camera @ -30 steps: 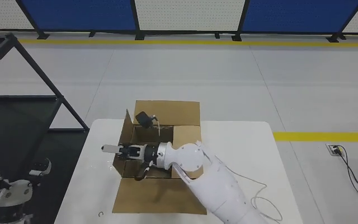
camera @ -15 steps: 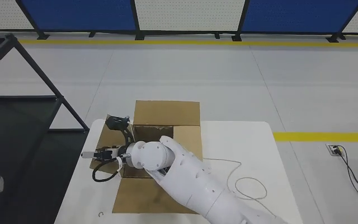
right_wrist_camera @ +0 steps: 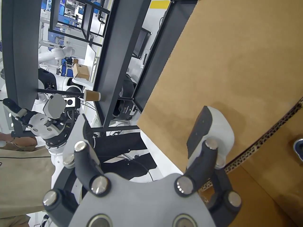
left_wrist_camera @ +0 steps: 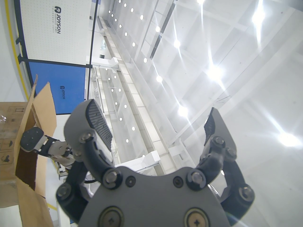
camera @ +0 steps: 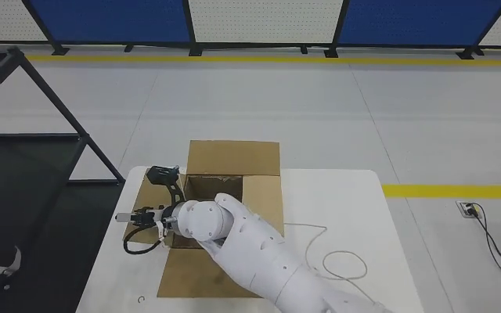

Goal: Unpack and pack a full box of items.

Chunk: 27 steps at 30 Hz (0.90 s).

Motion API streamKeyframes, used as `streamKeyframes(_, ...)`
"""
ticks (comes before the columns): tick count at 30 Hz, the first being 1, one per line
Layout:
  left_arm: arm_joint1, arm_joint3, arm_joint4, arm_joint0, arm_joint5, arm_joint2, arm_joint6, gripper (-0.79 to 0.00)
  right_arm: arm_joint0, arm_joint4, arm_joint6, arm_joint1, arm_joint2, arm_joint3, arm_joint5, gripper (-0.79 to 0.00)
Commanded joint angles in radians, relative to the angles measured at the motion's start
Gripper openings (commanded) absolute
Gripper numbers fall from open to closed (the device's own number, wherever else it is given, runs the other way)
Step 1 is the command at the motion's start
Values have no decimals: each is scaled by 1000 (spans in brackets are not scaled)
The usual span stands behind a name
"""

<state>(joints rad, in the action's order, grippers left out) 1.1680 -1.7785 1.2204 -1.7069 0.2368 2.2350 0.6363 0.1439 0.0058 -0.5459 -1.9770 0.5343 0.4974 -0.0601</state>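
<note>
1. Closest in: a brown corrugated cardboard box (camera: 235, 156) sits on the white surface (camera: 352, 196) with its flaps folded outward, except the right one, which lies inward over part of the opening. The near flap lies flat toward the robot. A thin white cable (camera: 337, 262) loops loose to the right of the box, apart from it.
2. The right end effector (camera: 137, 215) is at the box's left side, over the left flap (camera: 149, 196). Its fingers are spread and it holds nothing. In the right wrist view one finger (right_wrist_camera: 208, 128) lies across the flap's face; I can't tell whether it touches. My read is that it's placed there to press the flap down and out, so the opening is free for reaching in.
3. The box opening (camera: 207, 188) is dark from above, so I can't tell what's inside or how full it is. Judgement: this is the opening-up stage, with no item in either end effector.
4. The left end effector (left_wrist_camera: 152, 109) is well off past the box's left flap, pointed at the ceiling, jaws wide apart and empty. It's likely kept out there to give the right arm room.
5. Beyond the box's far flap are grey floor and blue and white partition panels (camera: 258, 19).
6. Risk: the flap may spring back once it is let go.
</note>
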Motion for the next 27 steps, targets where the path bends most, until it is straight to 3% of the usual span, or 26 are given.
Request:
streamKeyframes(1, 0, 0, 0, 0, 0, 0, 0, 0, 19, -8, 9, 1, 0, 9, 2, 0)
streamKeyframes(15, 0, 0, 0, 0, 0, 0, 0, 0, 41, -68, -4, -24, 7, -21, 93, 0)
streamKeyframes(27, 0, -2, -2, 0, -3, -2, -2, 0, 73, -113, 56, -16, 44, 45, 18, 0)
